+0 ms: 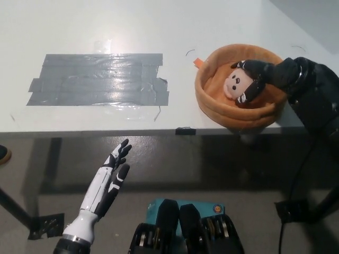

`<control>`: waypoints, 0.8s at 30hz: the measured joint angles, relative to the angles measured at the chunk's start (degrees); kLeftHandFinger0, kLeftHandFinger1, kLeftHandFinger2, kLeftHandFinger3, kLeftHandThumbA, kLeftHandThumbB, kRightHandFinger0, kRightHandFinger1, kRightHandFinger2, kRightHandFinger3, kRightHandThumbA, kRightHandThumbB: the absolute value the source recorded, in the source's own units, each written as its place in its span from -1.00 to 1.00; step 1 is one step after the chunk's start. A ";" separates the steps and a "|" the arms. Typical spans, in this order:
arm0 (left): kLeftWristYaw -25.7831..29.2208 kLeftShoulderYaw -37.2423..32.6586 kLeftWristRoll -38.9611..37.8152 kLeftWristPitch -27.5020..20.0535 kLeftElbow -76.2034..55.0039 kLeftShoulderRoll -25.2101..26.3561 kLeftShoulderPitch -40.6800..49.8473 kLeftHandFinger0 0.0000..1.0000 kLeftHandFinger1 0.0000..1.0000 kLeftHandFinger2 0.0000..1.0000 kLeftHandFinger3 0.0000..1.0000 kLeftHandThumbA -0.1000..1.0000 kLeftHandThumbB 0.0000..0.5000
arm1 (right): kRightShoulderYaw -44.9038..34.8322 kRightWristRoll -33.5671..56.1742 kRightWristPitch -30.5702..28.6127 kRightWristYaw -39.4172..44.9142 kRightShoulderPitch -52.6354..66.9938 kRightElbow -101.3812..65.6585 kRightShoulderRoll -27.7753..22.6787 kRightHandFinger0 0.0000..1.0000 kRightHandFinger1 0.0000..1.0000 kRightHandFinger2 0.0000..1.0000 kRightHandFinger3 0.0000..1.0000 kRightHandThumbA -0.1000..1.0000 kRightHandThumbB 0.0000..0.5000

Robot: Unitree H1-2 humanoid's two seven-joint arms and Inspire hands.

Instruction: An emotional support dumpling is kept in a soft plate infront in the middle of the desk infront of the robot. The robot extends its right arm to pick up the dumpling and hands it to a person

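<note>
The black right hand (258, 79) is reaching in from the right over the rim of the orange soft plate (212, 108), and its fingers (249, 91) are curling around the dumpling toy (234, 83), gripping it from the right side. The dumpling, pale with a small face turned up towards the camera, is sitting inside the plate, near its middle. The plate is lying on the white table (159, 26), close to the near edge and towards the right. A small orange tag (197, 62) is sticking out from the plate's left rim. Well to the left, a patch of grey tape (100, 79) is lying flat on the table. The white left hand (114, 169) is hanging below the table edge, open and holding nothing.
</note>
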 measured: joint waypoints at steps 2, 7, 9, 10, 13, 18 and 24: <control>-0.18 0.01 0.00 0.00 0.00 0.00 -0.29 1.00 1.00 1.00 1.00 1.00 -0.38 | 2.46 -1.38 -0.29 0.47 -0.99 1.16 0.06 -0.93 -0.45 -0.08 0.36 -1.00 -0.02; -0.36 0.06 -0.03 0.02 0.01 0.00 -0.78 1.00 1.00 1.00 1.00 1.00 -0.35 | 6.78 -4.45 -1.21 0.58 -1.59 1.45 0.07 -0.73 0.31 0.52 0.55 -1.00 -0.49; -0.42 0.09 -0.04 0.03 0.02 0.00 -0.89 1.00 1.00 1.00 1.00 1.00 -0.34 | 7.42 -5.01 -1.55 0.59 -1.59 1.47 0.06 -0.65 0.42 0.62 0.76 -1.00 -0.52; -0.45 0.10 -0.05 0.03 0.02 0.00 -0.92 1.00 1.00 1.00 1.00 1.00 -0.33 | 7.60 -5.21 -1.64 0.58 -1.60 1.42 0.06 -0.26 0.69 0.75 0.74 -1.00 -0.62; -0.47 0.14 -0.05 0.06 0.11 0.00 -1.14 1.00 1.00 1.00 1.00 1.00 -0.35 | 8.16 -5.94 -1.94 0.64 -1.60 1.29 0.06 0.32 0.76 0.45 0.49 -1.00 -0.54; -0.49 0.20 -0.10 0.09 0.36 -0.01 -2.14 1.00 1.00 1.00 1.00 1.00 -0.47 | 6.06 -6.04 -2.69 -0.72 -1.41 1.03 -0.18 -0.07 0.54 0.23 -0.03 -1.00 -0.25; -0.48 0.66 -0.20 0.11 1.85 0.02 -5.47 1.00 1.00 1.00 1.00 1.00 -0.50 | -3.78 -4.56 -3.80 -6.26 0.06 -2.16 -1.33 -0.41 0.63 1.00 1.00 -1.00 -0.24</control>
